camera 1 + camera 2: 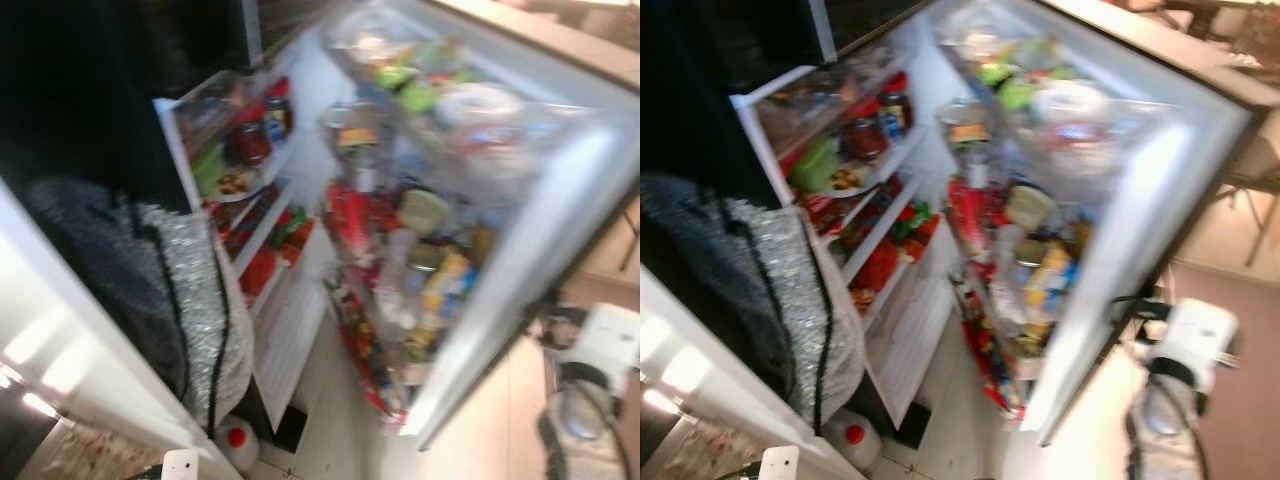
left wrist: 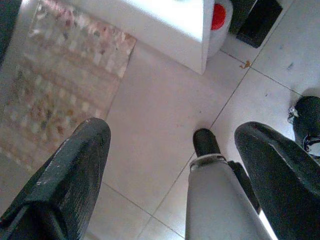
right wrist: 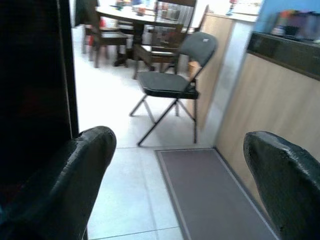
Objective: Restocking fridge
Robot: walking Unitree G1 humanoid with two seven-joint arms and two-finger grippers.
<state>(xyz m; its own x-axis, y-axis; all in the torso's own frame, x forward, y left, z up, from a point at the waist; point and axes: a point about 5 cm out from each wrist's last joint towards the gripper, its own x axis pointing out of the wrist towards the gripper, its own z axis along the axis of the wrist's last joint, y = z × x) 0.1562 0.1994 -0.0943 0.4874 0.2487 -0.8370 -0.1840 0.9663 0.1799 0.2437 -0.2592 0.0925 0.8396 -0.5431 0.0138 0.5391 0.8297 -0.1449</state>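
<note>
The fridge stands open in front of me, and the eye views are blurred. Its shelves (image 1: 262,225) hold red-lidded jars (image 1: 250,140), a plate of food and red and green packs. The door (image 1: 565,215) swings out to the right, its racks (image 1: 420,265) crowded with bottles, jars and tubs. My left gripper (image 2: 175,132) hangs open over the tiled floor, holding nothing. My right gripper (image 3: 180,140) is open and empty too, facing away into the room. My right arm (image 1: 1190,345) shows low on the right.
Something glittery and grey shows at the fridge's left side. A white jug with a red cap (image 1: 238,438) stands on the floor at the fridge's foot. Nearby lie a patterned rug (image 2: 60,90) and a grey mat (image 3: 210,192). A folding chair (image 3: 170,82) stands beyond the mat.
</note>
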